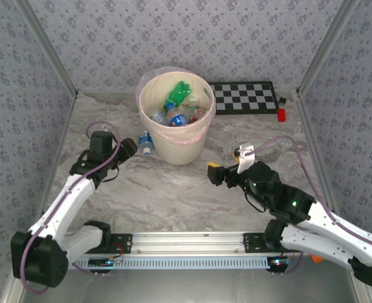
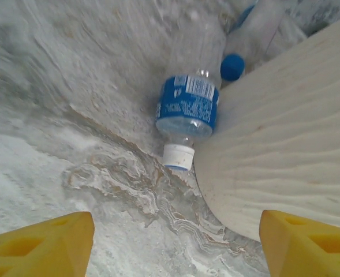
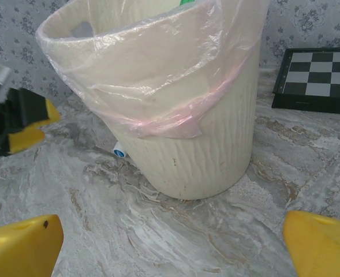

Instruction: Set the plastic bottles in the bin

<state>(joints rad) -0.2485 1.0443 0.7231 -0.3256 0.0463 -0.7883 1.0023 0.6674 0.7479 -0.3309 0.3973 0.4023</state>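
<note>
Several plastic bottles (image 1: 180,104) lie inside the bin (image 1: 176,148) at upper centre of the top view, and a clear blue-labelled bottle (image 2: 187,109) lies on the table (image 2: 54,115) against the bin's left wall. The left claw (image 2: 175,245) hangs near that bottle, fingers apart and empty; the right claw (image 3: 172,245), at the bin's lower right, is also spread wide.

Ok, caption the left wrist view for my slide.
Left jaws open, short of a blue-label bottle lying on the table beside the bin, a blue-capped bottle behind it.
</note>
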